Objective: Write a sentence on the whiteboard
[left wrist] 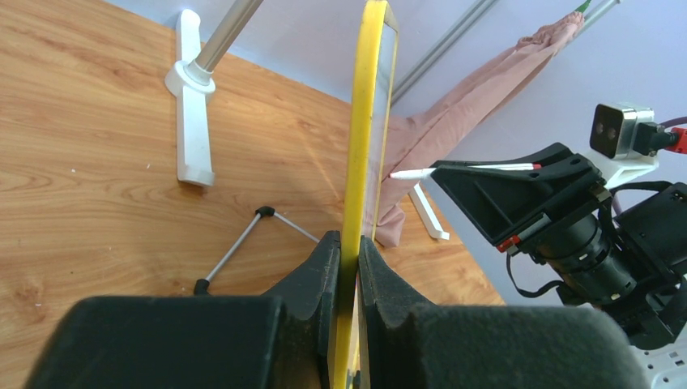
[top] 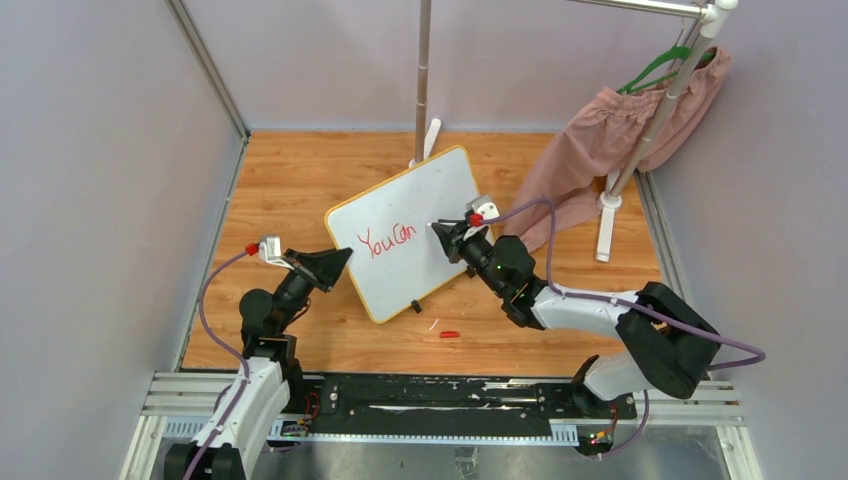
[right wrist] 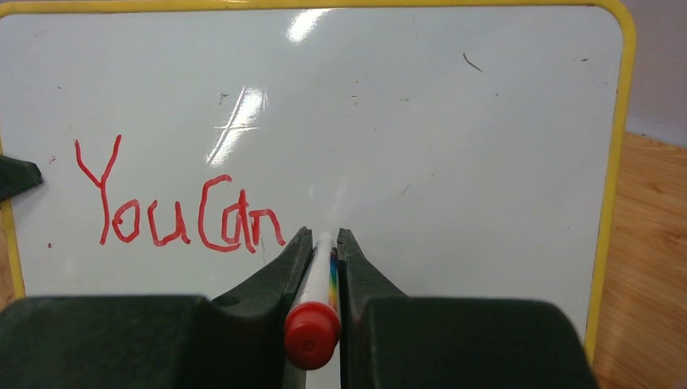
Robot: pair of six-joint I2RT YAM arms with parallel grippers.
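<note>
The whiteboard (top: 425, 205), white with a yellow rim, stands tilted mid-table. Red letters "YouCan" (top: 386, 239) run across it; they also show in the right wrist view (right wrist: 178, 215). My left gripper (top: 335, 262) is shut on the board's left rim, seen edge-on in the left wrist view (left wrist: 356, 162). My right gripper (top: 445, 233) is shut on a white marker (right wrist: 320, 288) with a red end. The marker (left wrist: 421, 173) points at the board, to the right of the letters. I cannot tell if its tip touches the board.
A red marker cap (top: 449, 334) lies on the wooden table in front of the board. A clothes rack pole (top: 423, 70) and its white foot (left wrist: 190, 105) stand behind the board. A pink garment (top: 600, 150) hangs at the back right beside another rack post (top: 607, 215).
</note>
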